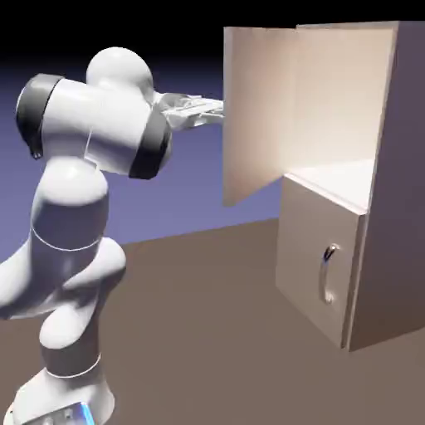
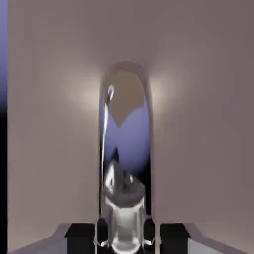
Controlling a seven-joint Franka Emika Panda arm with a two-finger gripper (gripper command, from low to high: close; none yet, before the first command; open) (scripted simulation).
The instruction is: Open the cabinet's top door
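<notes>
Jaws clamped on handle (image 2: pixel 124 163) at 12 o'clock, top door (image 1: pixel 257 108) swung open off cabinet (image 1: pixel 390 207).

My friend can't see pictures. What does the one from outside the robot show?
A white robot arm reaches right, its gripper at the edge of the cabinet's top door, which is swung open toward the arm. Below it, the shorter door with a small silver handle is shut. The cabinet stands on a brown floor before a blue-violet backdrop.
</notes>
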